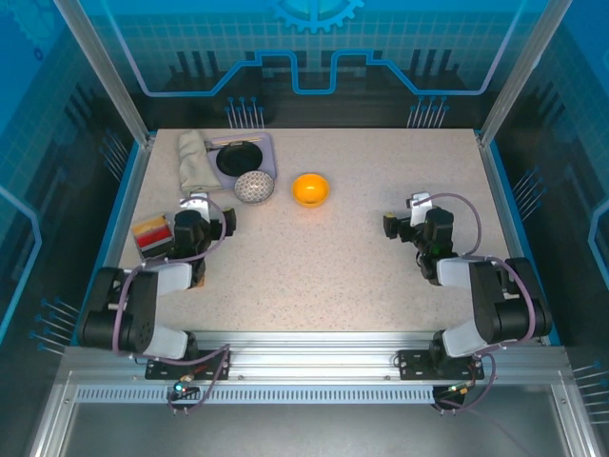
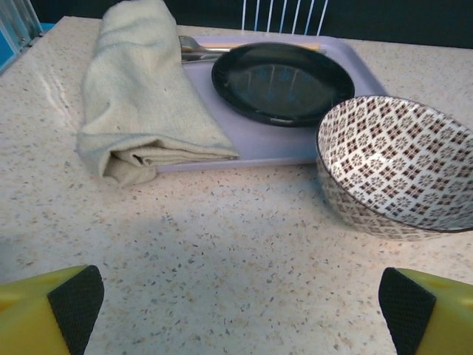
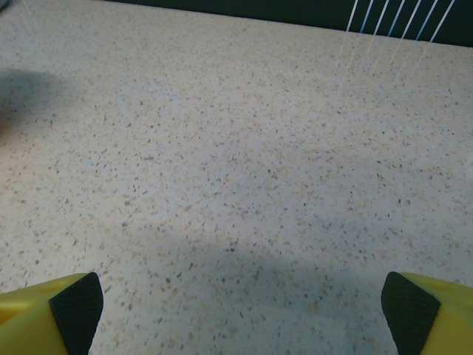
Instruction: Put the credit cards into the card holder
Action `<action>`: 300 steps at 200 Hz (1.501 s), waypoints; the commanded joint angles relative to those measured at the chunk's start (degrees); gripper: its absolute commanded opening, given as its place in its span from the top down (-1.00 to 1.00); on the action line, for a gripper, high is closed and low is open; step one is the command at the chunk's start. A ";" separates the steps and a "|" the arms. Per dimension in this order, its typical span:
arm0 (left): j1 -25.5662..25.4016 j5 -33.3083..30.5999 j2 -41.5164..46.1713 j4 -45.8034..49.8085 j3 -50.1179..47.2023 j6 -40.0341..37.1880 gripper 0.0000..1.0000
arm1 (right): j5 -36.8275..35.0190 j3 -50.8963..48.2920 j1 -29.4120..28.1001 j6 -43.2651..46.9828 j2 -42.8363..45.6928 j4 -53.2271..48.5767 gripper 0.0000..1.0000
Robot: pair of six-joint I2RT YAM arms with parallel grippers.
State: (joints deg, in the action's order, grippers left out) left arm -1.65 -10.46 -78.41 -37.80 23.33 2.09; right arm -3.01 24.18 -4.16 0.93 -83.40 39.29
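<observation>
Jaws wide; towel [image 2: 140, 96], black plate [image 2: 281, 81] on tray [image 2: 259, 148], patterned bowl [image 2: 399, 170] ahead

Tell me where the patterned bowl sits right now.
Top view: the patterned bowl sits a little left of centre, by the near right corner of the lavender tray, left of the orange bowl.

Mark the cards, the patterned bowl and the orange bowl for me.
cards [image 1: 152, 231]: top view, middle of the red-and-yellow stack.
patterned bowl [image 2: 399, 159]: left wrist view, inner wall.
orange bowl [image 1: 310, 188]: top view, centre of its inside.
</observation>
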 commanded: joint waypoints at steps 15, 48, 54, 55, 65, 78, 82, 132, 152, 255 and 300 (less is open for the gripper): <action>0.16 -0.67 16.11 24.12 4.97 8.40 -0.98 | -2.85 9.19 -1.22 -7.35 12.26 -26.15 -1.00; 0.24 -3.54 23.13 55.69 16.21 27.69 -0.98 | 10.56 17.69 0.80 -20.89 17.31 -50.18 -1.00; 0.24 -1.54 23.57 58.65 17.00 29.34 -0.98 | 13.23 17.61 1.07 -22.18 17.91 -51.28 -1.00; 0.24 -0.99 23.66 58.99 17.05 29.45 -0.98 | 13.61 17.54 1.03 -22.50 18.04 -51.39 -1.00; 0.21 4.34 24.50 61.49 16.96 30.92 -0.98 | 17.29 16.44 1.09 -25.05 19.57 -51.62 -1.00; 0.25 8.11 25.63 63.39 15.38 33.80 -0.98 | 19.95 14.27 0.22 -28.01 21.87 -50.40 -1.00; 0.24 7.73 25.92 64.64 14.99 34.85 -0.98 | 19.92 13.76 -0.04 -29.06 22.45 -50.41 -1.00; 0.24 -0.30 28.39 65.16 7.51 44.21 -0.98 | 17.57 12.20 -6.19 -31.56 24.48 -52.27 -0.99; 0.24 -4.36 25.80 63.84 7.11 44.41 -0.98 | 17.39 12.79 -6.99 -31.86 23.31 -52.81 -1.00; -0.14 4.36 7.91 55.11 7.28 43.76 -0.98 | 16.12 12.38 -7.84 -32.92 21.43 -54.11 -1.00; -10.77 10.92 4.20 55.36 8.55 44.42 -0.98 | 14.27 13.25 -7.87 -32.34 21.13 -56.25 -1.00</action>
State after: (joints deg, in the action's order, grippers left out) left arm -5.96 -7.94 -70.96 17.32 31.09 45.08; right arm 12.84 36.84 -11.27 -31.31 -61.91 -14.41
